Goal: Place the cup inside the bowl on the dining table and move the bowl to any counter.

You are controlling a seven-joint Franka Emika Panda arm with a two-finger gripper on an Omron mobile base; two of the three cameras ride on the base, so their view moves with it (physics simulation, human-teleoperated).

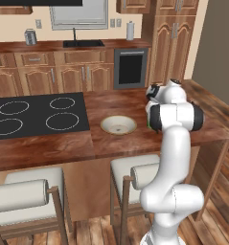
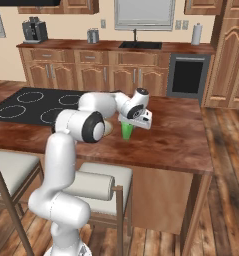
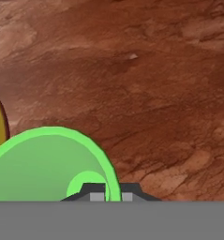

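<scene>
Item: small bright green tapered cup (image 2: 126, 131), its rim pinched between my closed gripper (image 3: 108, 193) just above the glossy reddish-brown dining table (image 2: 176, 140); handling: carry level over the nearby shallow beige tan-rimmed bowl (image 1: 118, 125), centre, lower, then release.

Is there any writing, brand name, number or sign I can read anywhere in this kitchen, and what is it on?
No readable text anywhere.
The cup, held by the gripper, is plain green.
The bowl shows faint marks inside, too blurred to read as letters.
The cooktop has only white rings, no numbers.
The coffee machine and canister are too small to show any label.
</scene>
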